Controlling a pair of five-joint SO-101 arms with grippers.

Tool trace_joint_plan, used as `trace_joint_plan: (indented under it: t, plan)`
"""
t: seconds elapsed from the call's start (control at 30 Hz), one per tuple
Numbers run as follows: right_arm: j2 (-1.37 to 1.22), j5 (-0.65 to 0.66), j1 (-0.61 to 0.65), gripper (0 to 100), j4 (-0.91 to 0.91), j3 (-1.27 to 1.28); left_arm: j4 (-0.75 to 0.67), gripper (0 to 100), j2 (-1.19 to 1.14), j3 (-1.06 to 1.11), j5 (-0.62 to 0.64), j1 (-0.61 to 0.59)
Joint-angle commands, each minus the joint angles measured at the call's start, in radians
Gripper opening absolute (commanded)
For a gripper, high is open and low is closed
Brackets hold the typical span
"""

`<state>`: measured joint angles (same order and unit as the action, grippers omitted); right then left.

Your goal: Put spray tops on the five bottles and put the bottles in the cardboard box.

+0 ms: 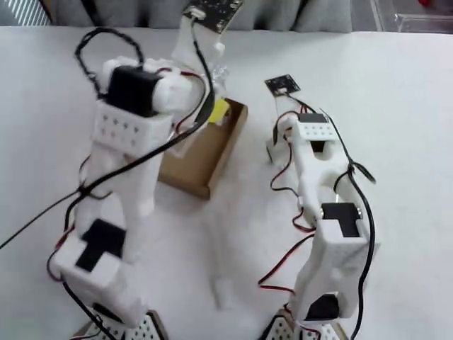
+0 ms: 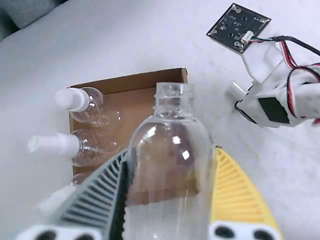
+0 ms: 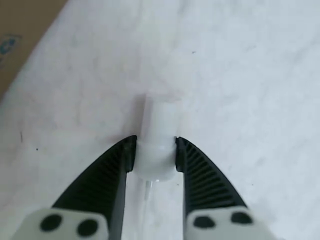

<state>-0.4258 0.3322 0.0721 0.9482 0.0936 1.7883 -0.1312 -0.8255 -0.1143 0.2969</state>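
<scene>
An uncapped bottle [image 2: 171,130] is pinched by the left tool [image 2: 170,165] at lower centre of the left wrist view. It is held by the cardboard box [image 2: 135,82] with its neck open, presumably for capping. Capped bottles [image 2: 85,107] are laid in the box at left. A spray top [image 3: 157,130] on the surface [image 3: 240,75] is clamped by the right tool [image 3: 155,145] at centre frame, likely for lifting.

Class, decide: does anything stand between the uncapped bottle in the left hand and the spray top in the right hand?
Nothing visible does. The left hand holds the bottle over the cardboard box, neck open; the right hand grips the spray top on the table beside the box.
</scene>
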Motion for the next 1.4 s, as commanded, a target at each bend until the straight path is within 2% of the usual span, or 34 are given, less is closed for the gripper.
trace_joint_plan:
  t: [0.0, 0.13, 0.27, 0.53, 0.7, 0.87, 1.07, 1.23, 1.37]
  plan:
    - [-0.002, -0.011, -0.022, 1.6, -0.012, -0.014, -0.003, 2, 0.236, 0.13, 0.012, 0.012]
    - [0.033, -0.071, -0.031, 1.6, -0.012, 0.008, -0.034, 2, 0.453, 0.333, 0.012, 0.021]
    - [0.15, -0.072, -0.039, 1.6, 0.051, 0.026, -0.14, 2, 0.654, 0.618, 0.005, 0.012]
    - [0.57, -0.064, -0.054, 1.8, 0.232, 0.023, -0.509, 2, 1.036, 1.209, 0.012, 0.012]
    - [0.809, -0.064, -0.044, 1.8, 0.245, 0.02, -0.735, 2, 1.218, 1.494, 0.014, 0.016]
    - [0.997, -0.068, 0.033, 1.6, 0.084, 0.021, -0.99, 2, 1.342, 1.722, 0.037, 0.021]
    - [1.175, -0.081, 0.127, 1.5, -0.102, 0.025, -1.235, 2, 1.457, 1.933, 0.221, 0.021]
    - [1.268, -0.365, 0.206, 1.5, -0.205, 0.02, -1.438, 2, 1.54, 2.087, 0.321, 0.021]
    - [1.307, -0.427, 0.271, 1.5, -0.311, 0.025, -1.571, 2, 1.607, 2.216, 0.334, 0.021]
